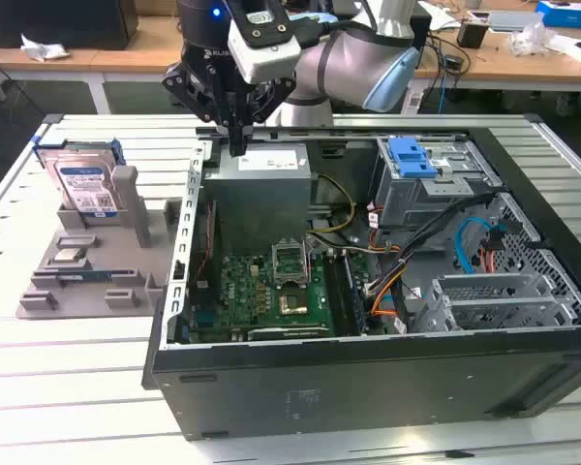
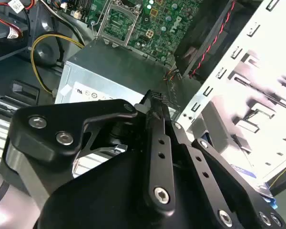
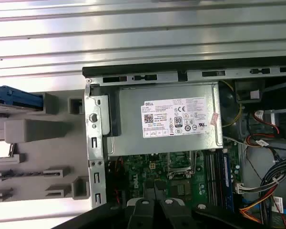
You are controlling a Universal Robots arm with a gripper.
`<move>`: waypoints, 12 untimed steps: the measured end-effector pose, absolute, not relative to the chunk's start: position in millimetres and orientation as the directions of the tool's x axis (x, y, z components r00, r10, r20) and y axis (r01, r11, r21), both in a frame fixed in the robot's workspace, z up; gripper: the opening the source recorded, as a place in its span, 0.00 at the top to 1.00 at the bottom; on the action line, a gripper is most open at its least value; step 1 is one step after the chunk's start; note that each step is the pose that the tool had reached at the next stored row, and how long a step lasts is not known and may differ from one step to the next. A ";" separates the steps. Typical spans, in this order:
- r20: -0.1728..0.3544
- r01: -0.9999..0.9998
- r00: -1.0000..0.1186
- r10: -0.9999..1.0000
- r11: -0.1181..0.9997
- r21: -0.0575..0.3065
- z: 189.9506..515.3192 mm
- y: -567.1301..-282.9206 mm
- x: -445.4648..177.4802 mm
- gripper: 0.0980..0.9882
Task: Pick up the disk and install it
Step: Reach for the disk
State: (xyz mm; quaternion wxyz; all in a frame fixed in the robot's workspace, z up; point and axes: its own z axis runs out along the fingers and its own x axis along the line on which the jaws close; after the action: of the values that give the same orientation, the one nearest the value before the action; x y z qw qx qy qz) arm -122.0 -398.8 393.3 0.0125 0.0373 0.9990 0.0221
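Observation:
The disk [image 1: 85,184] is a silver drive with a white-and-blue label in a blue bracket. It stands upright in a grey holder [image 1: 77,262] on the table, at the exterior view's left, outside the open computer case [image 1: 368,378]. In the first wrist view its blue edge [image 3: 16,99] shows from above, beside the case wall. My gripper [image 1: 237,143] hangs over the case's left wall next to the grey power supply [image 1: 261,189], well apart from the disk. Its black fingers [image 2: 155,107] stand together with nothing between them.
Inside the case lie a green motherboard [image 1: 271,286], bundled cables [image 1: 387,276] and a grey metal drive cage [image 1: 436,189] with a blue plastic clip [image 1: 412,157] on top. The case sits on a slatted metal table [image 1: 68,387]. Desks with clutter stand behind.

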 end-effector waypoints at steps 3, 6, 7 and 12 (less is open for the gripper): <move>-0.023 0.074 -0.997 0.075 0.996 0.045 393.2 -398.8 -132.6 0.99; -0.023 0.074 -0.997 0.075 0.996 0.045 393.3 -398.9 -135.3 0.99; -0.023 0.074 -0.997 0.075 0.996 0.045 393.2 -398.8 -137.8 0.99; -0.023 0.074 -0.997 0.075 0.996 0.045 393.2 -398.8 -142.0 0.99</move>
State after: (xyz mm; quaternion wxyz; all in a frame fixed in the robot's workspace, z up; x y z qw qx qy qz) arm -142.0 -398.8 393.2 0.0125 0.0374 0.9990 0.0221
